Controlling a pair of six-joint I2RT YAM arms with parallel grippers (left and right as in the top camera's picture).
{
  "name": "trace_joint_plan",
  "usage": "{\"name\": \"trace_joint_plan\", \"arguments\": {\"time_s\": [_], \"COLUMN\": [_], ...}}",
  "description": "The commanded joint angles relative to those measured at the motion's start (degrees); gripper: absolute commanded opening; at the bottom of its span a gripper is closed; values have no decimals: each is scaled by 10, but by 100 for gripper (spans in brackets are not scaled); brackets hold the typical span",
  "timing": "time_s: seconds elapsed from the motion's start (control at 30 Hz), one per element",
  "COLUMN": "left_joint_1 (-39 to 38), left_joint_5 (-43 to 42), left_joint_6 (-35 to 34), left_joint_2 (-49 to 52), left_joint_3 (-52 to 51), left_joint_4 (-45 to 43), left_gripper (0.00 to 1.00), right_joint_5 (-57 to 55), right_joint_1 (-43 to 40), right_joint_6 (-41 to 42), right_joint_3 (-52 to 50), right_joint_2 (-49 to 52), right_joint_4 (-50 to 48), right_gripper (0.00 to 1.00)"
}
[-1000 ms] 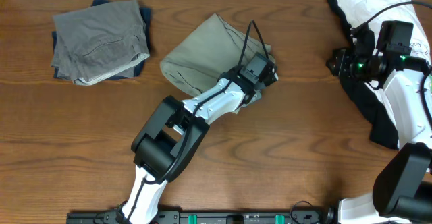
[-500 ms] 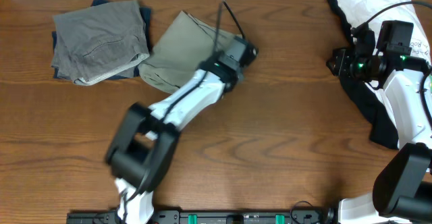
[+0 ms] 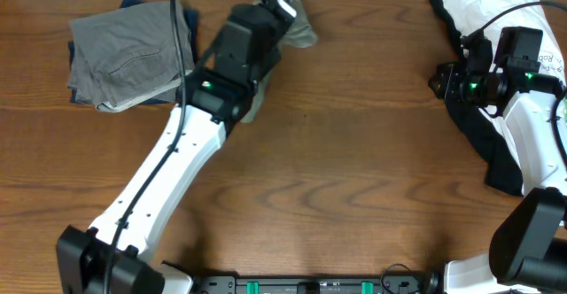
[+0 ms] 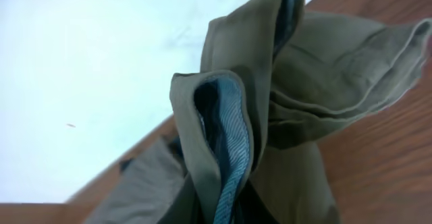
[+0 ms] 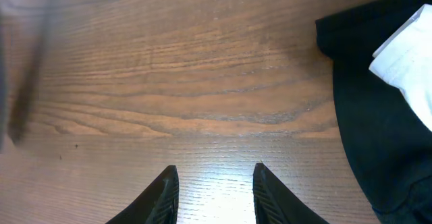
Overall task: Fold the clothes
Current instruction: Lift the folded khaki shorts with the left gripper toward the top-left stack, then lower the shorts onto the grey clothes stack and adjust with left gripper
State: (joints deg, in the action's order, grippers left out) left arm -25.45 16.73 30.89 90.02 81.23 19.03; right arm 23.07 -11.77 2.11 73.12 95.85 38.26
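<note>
Over the last 1 second your left gripper (image 3: 279, 11) has swept from the middle of the table (image 3: 354, 179) to its far edge, lifting the olive garment (image 3: 301, 30) with it. The cloth now hangs bunched from the gripper, lifted, just right of the folded grey pile (image 3: 133, 50). In the left wrist view the olive garment (image 4: 304, 82) hangs mid-frame in loose folds with a blue striped lining showing. The fingers are hidden, but the cloth travelled with them, so it reads as clamped. This looks like a carry towards the pile, not a fold. Your right gripper (image 5: 214, 190) has not moved: its jaws are parted and hold nothing, over bare wood beside the black garment (image 5: 378, 116), which remains unfolded.
</note>
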Motion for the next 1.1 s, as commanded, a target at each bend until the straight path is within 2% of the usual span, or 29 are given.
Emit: {"name": "trace_joint_plan", "arguments": {"time_s": [0.0,0.43,0.6,0.73,0.9,1.07], "left_joint_1": [12,82,136,200,279,328], "left_joint_5": [6,-25,-73,-132,-194,-247], "left_joint_6": [158,513,554,584,587,603], "left_joint_2": [-17,-17,-16,-1,42,103], "left_joint_3": [4,4,4,4,4,4], "left_joint_4": [-17,-223,-307,-337,-396,-496], "left_gripper": [6,6,6,6,6,6], "right_joint_5": [-2,-2,-2,-2,-2,-2], "right_joint_1": [1,1,1,2,2,2], "right_joint_6": [-9,-8,-2,-2,2,11], "right_joint_3": [3,3,3,3,3,3], "right_joint_2": [1,1,1,0,1,1], "right_joint_4": [-2,-2,-1,-1,-2,-6], "right_gripper": [35,35,34,35,35,35]}}
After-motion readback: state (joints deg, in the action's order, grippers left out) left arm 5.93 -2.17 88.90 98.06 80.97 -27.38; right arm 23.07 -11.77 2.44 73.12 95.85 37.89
